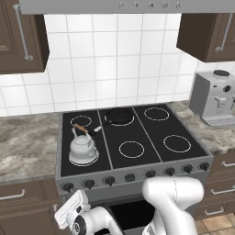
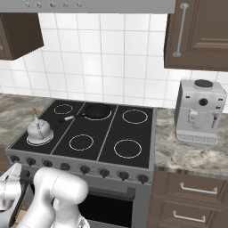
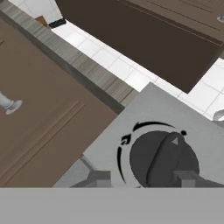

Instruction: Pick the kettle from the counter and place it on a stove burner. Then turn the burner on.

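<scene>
The silver-grey kettle (image 1: 83, 148) (image 2: 39, 130) stands upright on the front-left stove burner (image 1: 84, 160) (image 2: 39, 142), a white ring on the black glass cooktop. The stone counter (image 1: 27, 142) (image 2: 187, 153) flanks the stove on both sides. My gripper (image 3: 143, 178) is low in front of the stove's control panel, at the leftmost dark knob (image 3: 164, 159) (image 1: 68, 187). Its two fingertips stand apart, one left of the knob and one over the knob's lower right part. The jaws look open, and I see no firm grip on the knob.
A black frying pan (image 1: 120, 115) (image 2: 97, 110) sits on a rear burner. A grey coffee machine (image 1: 215, 98) (image 2: 200, 111) stands on the counter right of the stove. A brown cabinet front with a metal handle (image 3: 8, 104) lies beside the knob panel. Several more knobs line the stove front.
</scene>
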Controlling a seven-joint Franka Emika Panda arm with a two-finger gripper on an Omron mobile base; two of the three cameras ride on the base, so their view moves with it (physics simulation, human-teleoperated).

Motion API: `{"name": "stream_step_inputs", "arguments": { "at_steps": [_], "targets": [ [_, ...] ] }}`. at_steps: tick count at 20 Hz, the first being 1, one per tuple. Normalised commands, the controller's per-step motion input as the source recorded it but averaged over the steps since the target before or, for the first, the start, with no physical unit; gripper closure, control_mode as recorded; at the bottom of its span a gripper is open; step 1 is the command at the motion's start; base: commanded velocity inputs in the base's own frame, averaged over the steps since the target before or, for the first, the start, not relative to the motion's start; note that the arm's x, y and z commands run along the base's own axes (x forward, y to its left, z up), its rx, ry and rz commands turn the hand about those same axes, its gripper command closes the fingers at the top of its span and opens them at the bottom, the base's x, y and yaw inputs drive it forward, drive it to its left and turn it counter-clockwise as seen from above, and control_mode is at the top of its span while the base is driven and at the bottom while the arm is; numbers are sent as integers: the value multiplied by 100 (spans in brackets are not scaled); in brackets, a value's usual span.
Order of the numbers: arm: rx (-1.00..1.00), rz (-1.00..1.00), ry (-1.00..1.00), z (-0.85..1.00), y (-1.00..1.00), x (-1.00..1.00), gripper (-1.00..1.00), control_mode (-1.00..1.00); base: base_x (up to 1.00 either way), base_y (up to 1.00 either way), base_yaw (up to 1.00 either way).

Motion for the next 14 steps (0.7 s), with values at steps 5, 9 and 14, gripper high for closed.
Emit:
{"name": "stream_step_inputs", "arguments": {
  "at_steps": [5,9,14],
  "targets": [
    [-12,23,0,35,60,20,100,-100,0,0,0],
    [0,7,0,64,7,29,100,-100,0,0,0],
    [0,0,-2,89,0,1,100,-100,0,0,0]
  ]
}}
